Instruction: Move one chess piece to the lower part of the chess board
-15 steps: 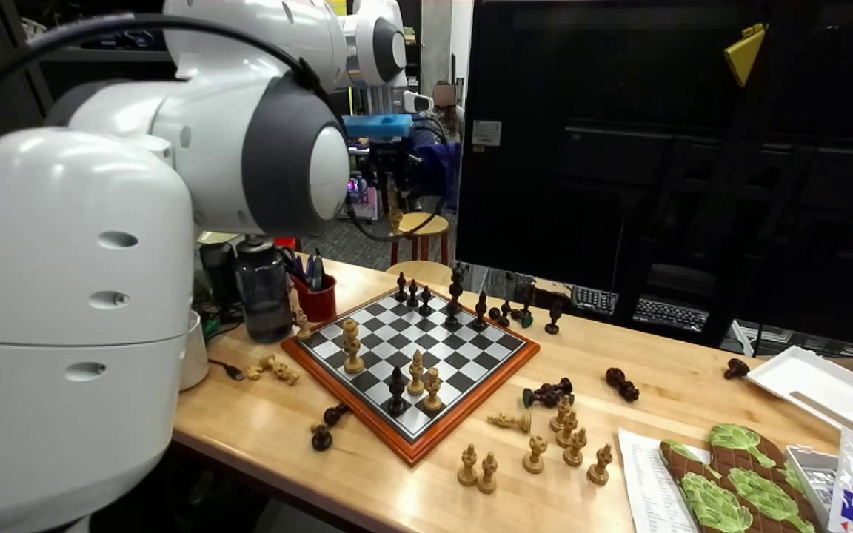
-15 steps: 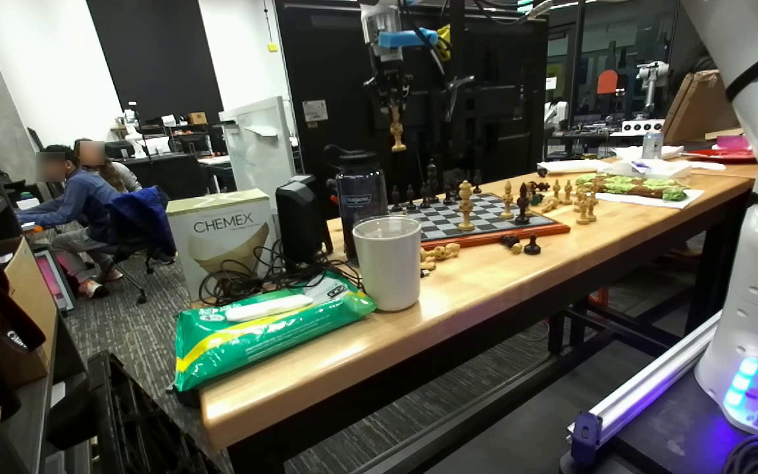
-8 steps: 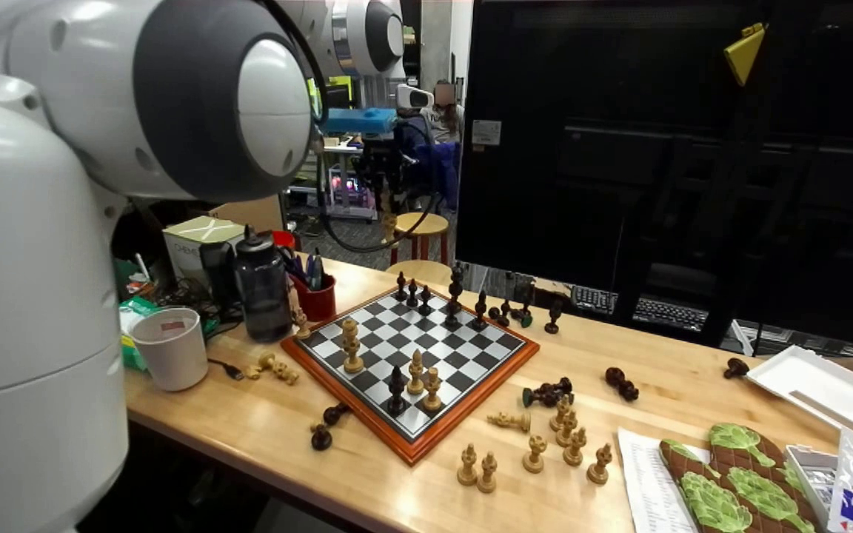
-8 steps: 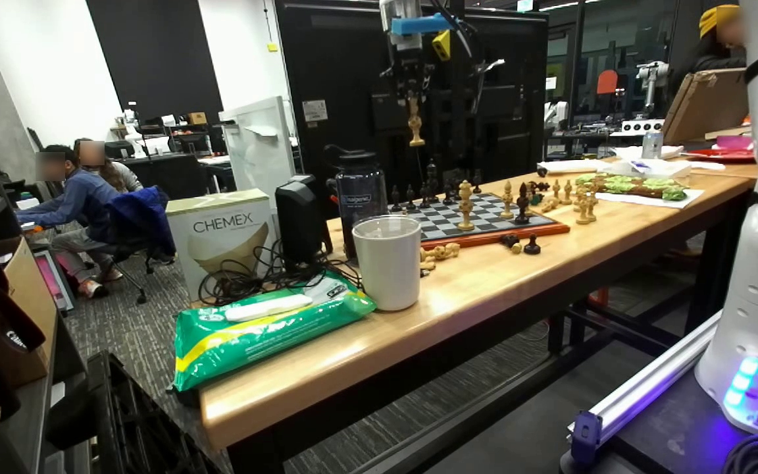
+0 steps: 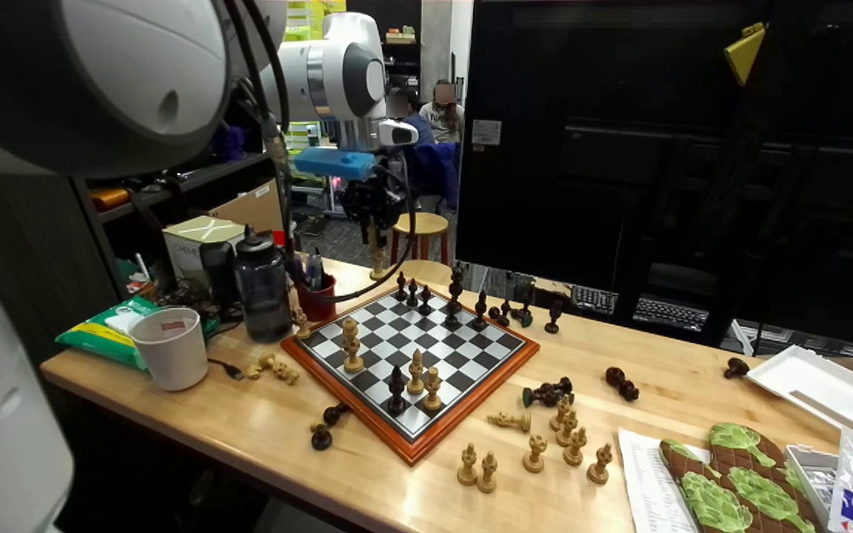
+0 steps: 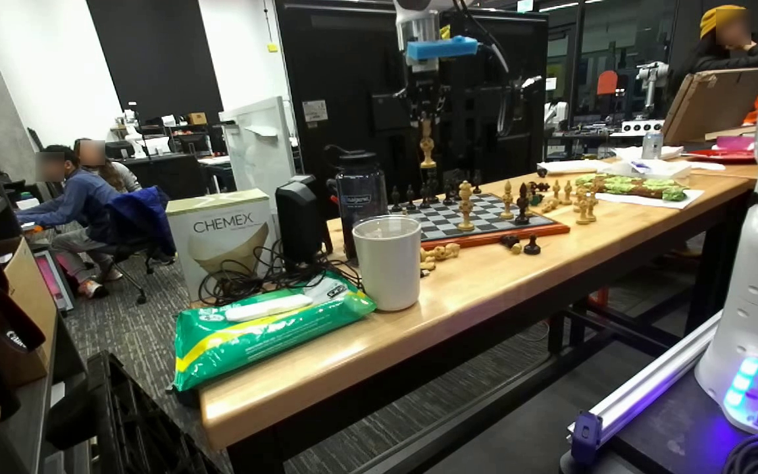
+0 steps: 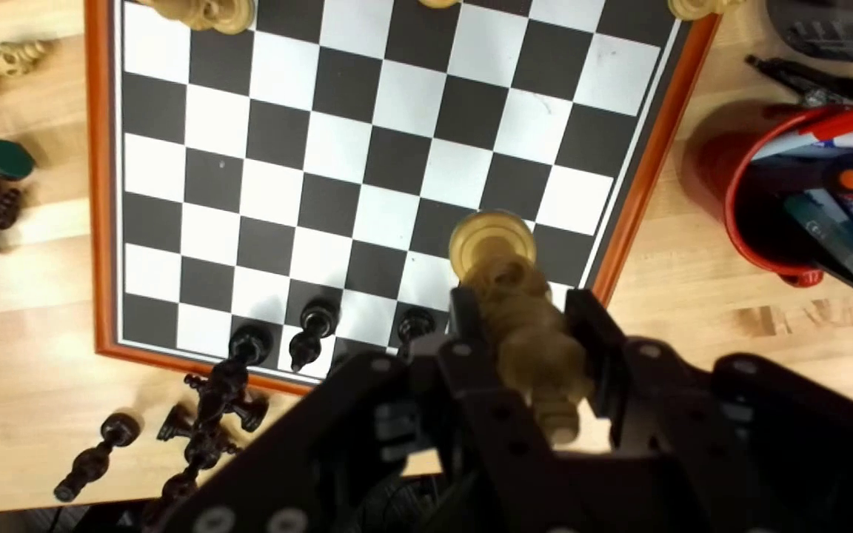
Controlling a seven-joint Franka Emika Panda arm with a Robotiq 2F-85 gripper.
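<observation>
The chess board [image 5: 404, 342] lies on the table; it also shows in the wrist view [image 7: 338, 148] and an exterior view [image 6: 517, 235]. My gripper [image 7: 523, 311] is shut on a tall light wooden chess piece [image 7: 493, 235]. The piece hangs base down in the air, by the board's far corner in an exterior view [image 5: 377, 259]; it also shows there [image 6: 427, 153]. Several dark pieces [image 5: 425, 300] stand at the board's far side. A tall light piece [image 5: 352, 346], two more light pieces [image 5: 416, 372] and a dark piece [image 5: 397, 391] stand nearer.
A red pen cup [image 5: 320, 302] and a dark bottle [image 5: 261, 296] stand beside the board, near a white cup [image 5: 171, 348]. Loose light pieces [image 5: 534, 455] and dark pieces [image 5: 549, 392] are on the table around the board. A large black panel [image 5: 589, 163] stands behind.
My gripper has come down with the light piece in it. In the exterior views it has shifted left in one picture and right in the other. The pieces on the board have not moved.
</observation>
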